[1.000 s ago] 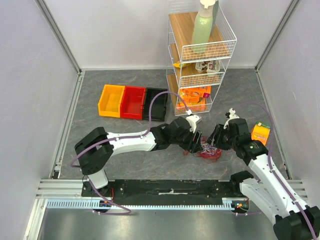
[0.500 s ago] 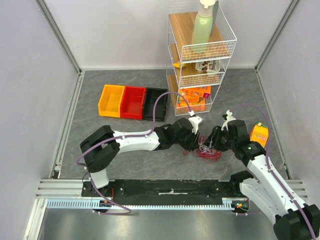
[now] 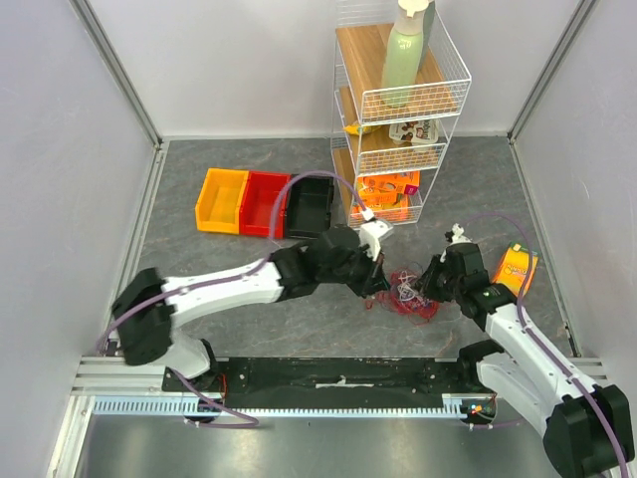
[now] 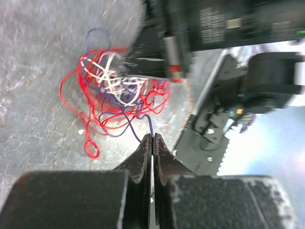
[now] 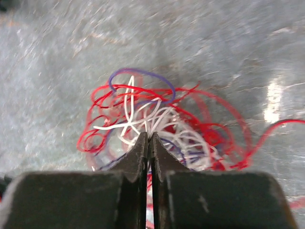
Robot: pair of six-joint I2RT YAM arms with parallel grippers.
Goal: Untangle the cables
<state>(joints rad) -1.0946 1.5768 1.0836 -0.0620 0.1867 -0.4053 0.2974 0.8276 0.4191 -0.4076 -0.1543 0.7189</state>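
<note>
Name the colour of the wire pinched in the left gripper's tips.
Purple wire; clearest in the left wrist view.

Stretched out low from the near-left base toward the middle with the left arm (image 3: 221,289), wrist angled right and slightly nearer. Pinched tight at the left gripper (image 4: 152,138), fingers (image 4: 141,160) flat against each other on a purple strand of the cables (image 4: 114,88). Bent up from the near-right base with the right arm (image 3: 525,342), forearm slanting far-left, wrist dipped toward the middle. Closed too at the right gripper (image 5: 148,136), only a hairline slit between the fingers, tips in among white strands; unclear whether any is caught. Facing each other across the middle, tips close but apart.
</note>
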